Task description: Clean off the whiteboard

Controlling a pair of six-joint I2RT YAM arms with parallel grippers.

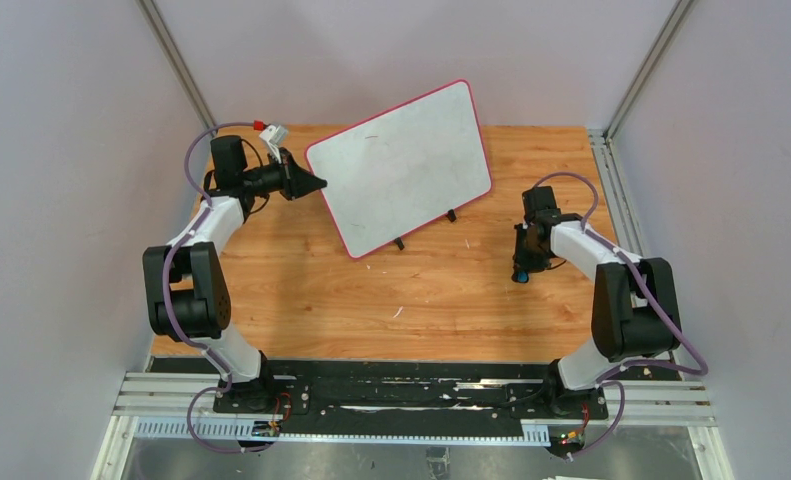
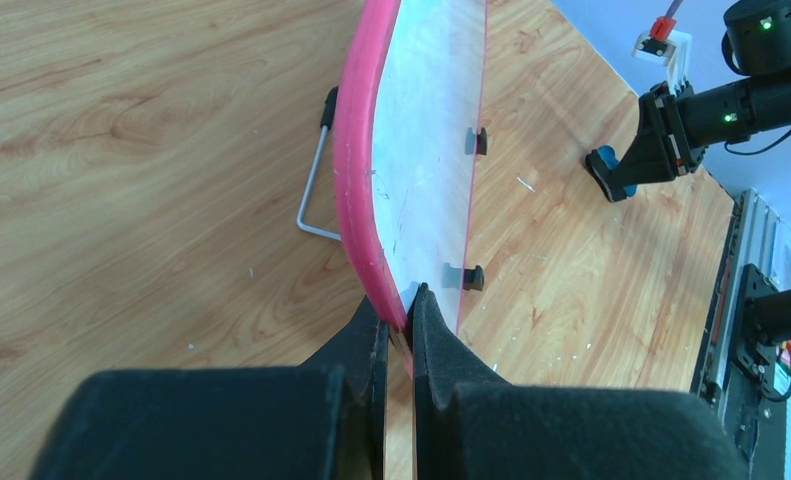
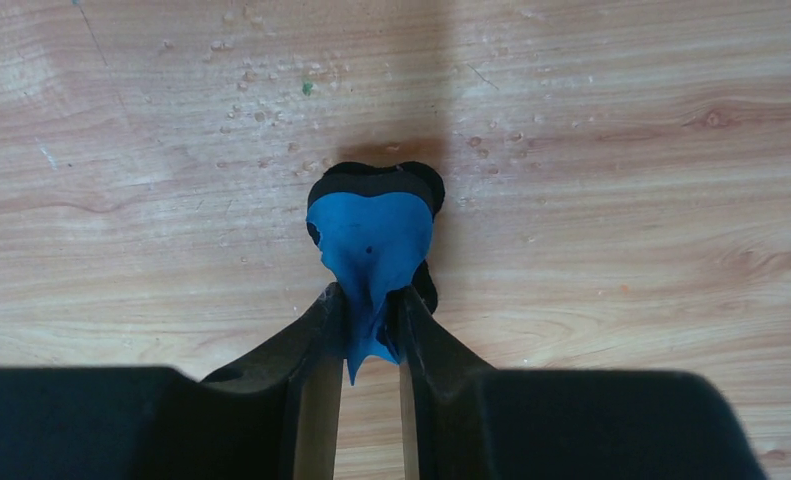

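Pinches the whiteboard [image 1: 401, 170] by the left end of its pink frame with the left gripper [image 2: 408, 300], fingers closed tight on the rim, one on the front and one on the back. Shows that board at the far middle of the wooden table [image 1: 301, 300], leaning back on two small black feet [image 2: 468, 276] and a bent wire stand [image 2: 314, 180] behind it, turned so that its right end sits farther from the arms than its left. Carries only a short dark stroke near the upper edge and some faint grey smears on the white face, seen from above. Grips a small blue-and-black eraser [image 3: 371, 235] in the right gripper [image 3: 371, 312], fingers pressed against both sides of the narrow blue part, black part at the far end. Points that gripper down at the wood, well to the right of the board and apart from it; cannot tell whether the eraser touches the table. Shows scattered pale crumbs and specks on the planks around the eraser and in front of the board.
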